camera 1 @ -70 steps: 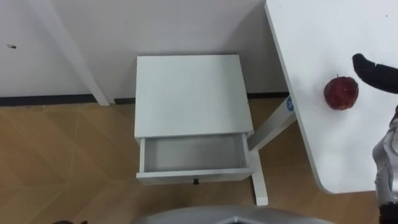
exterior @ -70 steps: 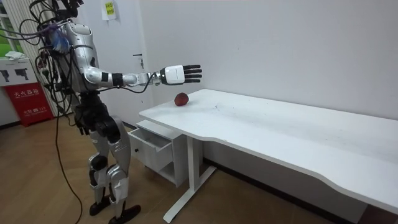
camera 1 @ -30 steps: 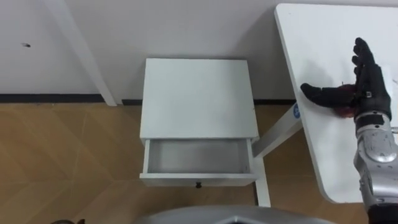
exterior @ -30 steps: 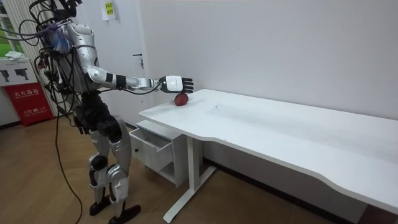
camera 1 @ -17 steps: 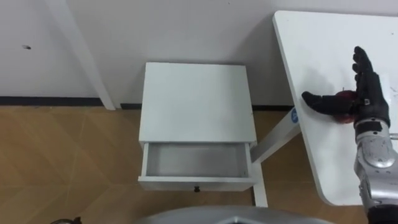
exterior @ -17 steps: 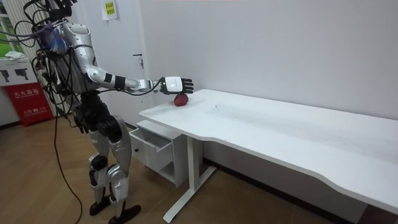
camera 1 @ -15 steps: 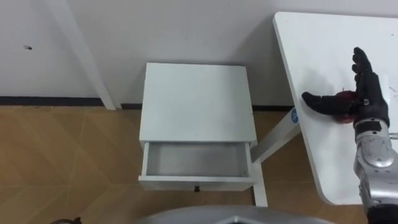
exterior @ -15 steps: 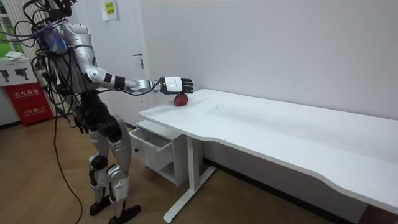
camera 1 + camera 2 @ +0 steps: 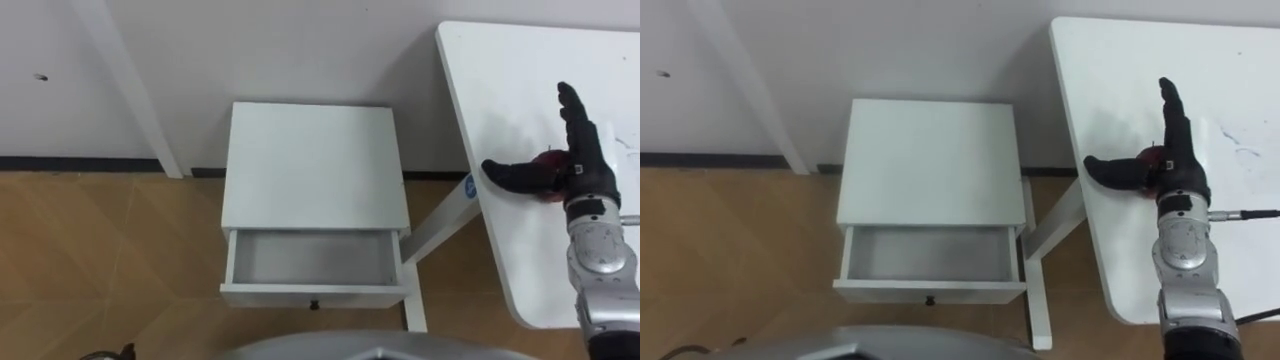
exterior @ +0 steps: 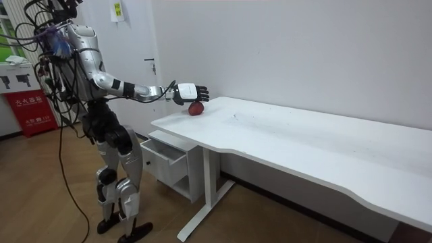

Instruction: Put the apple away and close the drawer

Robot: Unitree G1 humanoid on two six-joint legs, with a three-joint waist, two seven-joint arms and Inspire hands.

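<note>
Holds right hand (image 9: pixel 586 172) over the apple (image 9: pixel 549 158) on the counter (image 9: pixel 500 80), fingers (image 9: pixel 570 108) straight, gripping nothing; leaves drawer (image 9: pixel 315 293) open at left.

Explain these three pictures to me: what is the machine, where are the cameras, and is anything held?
This is a two-legged humanoid robot with five-fingered hands. The room view is shot from a camera standing across the room; the two eye views look down from its head. It stands by a white table. Its right hand is stretched over a red apple lying on the table, fingers straight, thumb spread, so nothing is gripped. Beside the table a small white cabinet has its drawer pulled open and empty.
</note>
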